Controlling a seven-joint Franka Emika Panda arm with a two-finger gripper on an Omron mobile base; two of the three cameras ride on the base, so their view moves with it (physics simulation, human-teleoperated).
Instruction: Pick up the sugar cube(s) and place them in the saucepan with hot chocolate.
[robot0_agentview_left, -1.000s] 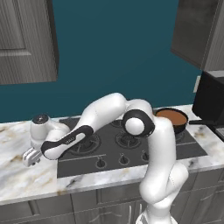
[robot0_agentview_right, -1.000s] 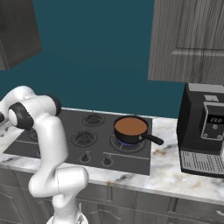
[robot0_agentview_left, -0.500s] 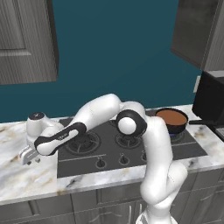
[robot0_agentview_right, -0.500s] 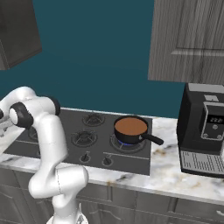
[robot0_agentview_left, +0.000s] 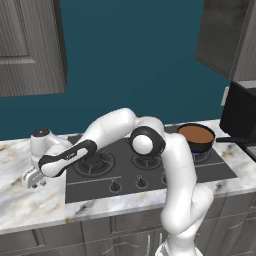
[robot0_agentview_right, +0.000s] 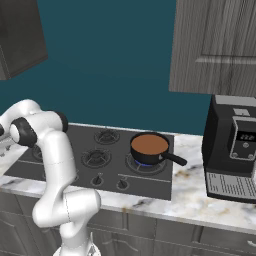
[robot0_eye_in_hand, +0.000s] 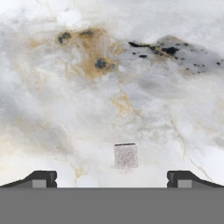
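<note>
A: Fingers?
B: Gripper (robot0_eye_in_hand: 112, 179) has its fingers (robot0_eye_in_hand: 40, 178) spread wide, nothing between them, nothing held. Both tips poke up at the bottom of the hand view, far apart.

A: Touching anything?
B: No contact visible. A pale greyish-white sugar cube (robot0_eye_in_hand: 125, 155) lies flat on the marble worktop (robot0_eye_in_hand: 109, 78), just above the gap between the tips and a bit nearer the right one. Can't tell how high the tips stand over the marble.

A: Where's the hand in the base views?
B: Left base view: gripper (robot0_agentview_left: 31, 178) is low over the worktop (robot0_agentview_left: 30, 205), left of the black stove (robot0_agentview_left: 150, 167), arm stretched out that way and down. Cube is too small to make out there.

A: Second cube, the reddish-brown one?
B: Can't pick it out.

A: Saucepan?
B: Saucepan (robot0_agentview_left: 196, 137) sits on the stove's front right burner, brown liquid inside, well apart from the gripper. Right base view shows the saucepan (robot0_agentview_right: 149, 148) with its black handle (robot0_agentview_right: 172, 159) pointing right, toward the coffee machine (robot0_agentview_right: 232, 150) on the worktop (robot0_agentview_right: 200, 200); a blue flame shows under it.

A: Cube upright?
B: Lying square, one flat face toward the camera.
</note>
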